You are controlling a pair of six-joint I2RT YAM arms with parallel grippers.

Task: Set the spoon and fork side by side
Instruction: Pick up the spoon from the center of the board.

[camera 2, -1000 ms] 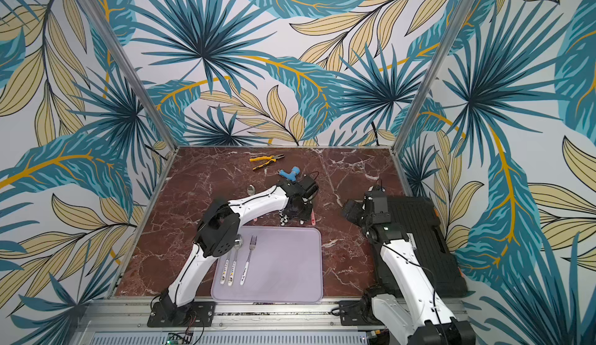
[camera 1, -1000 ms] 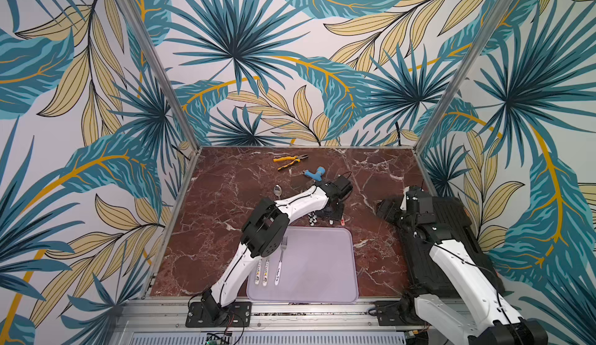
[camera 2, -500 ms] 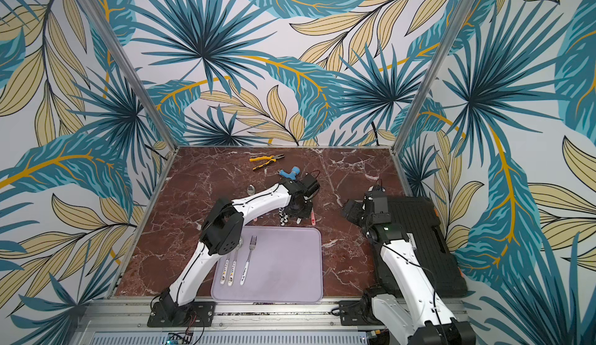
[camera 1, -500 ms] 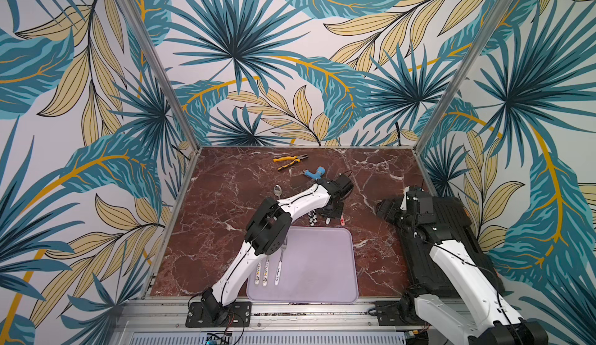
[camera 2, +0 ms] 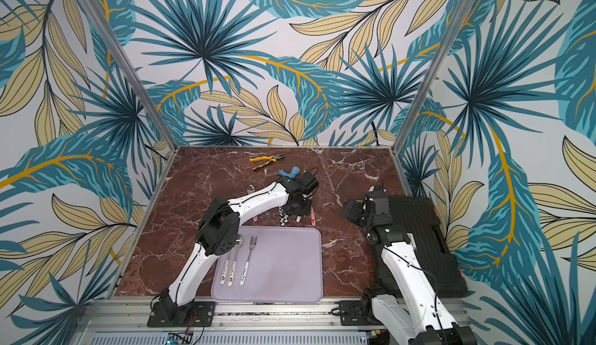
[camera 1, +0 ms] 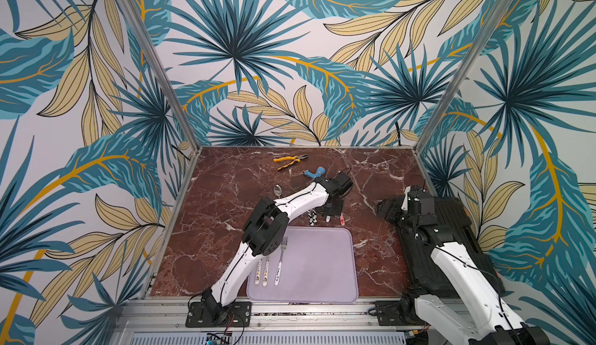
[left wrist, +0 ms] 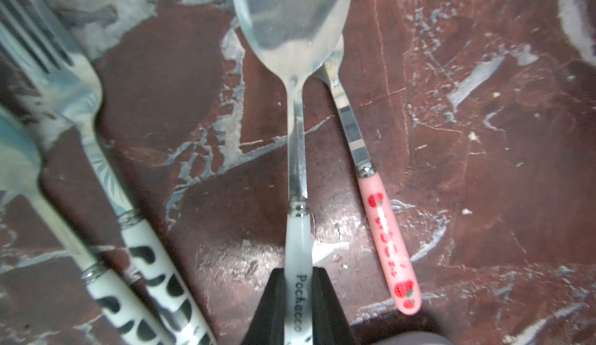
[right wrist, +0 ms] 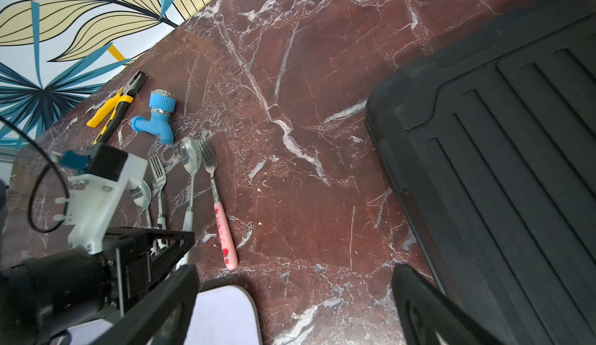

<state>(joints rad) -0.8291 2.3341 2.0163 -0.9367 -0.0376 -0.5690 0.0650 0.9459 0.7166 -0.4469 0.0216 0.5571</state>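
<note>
L gripper pinches white spoon by handle end, prob. to lift clear of pink fork. R gripper: jaws wide, empty.

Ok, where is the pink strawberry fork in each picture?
In a top view: pink fork on the marble just beyond the tray.
In a top view: same place.
Left wrist: its handle beside the gripped white-handled spoon.
Right wrist: whole fork, tines toward the blue tap.
Shared landmark: that white-handled spoon alongside it.
</note>
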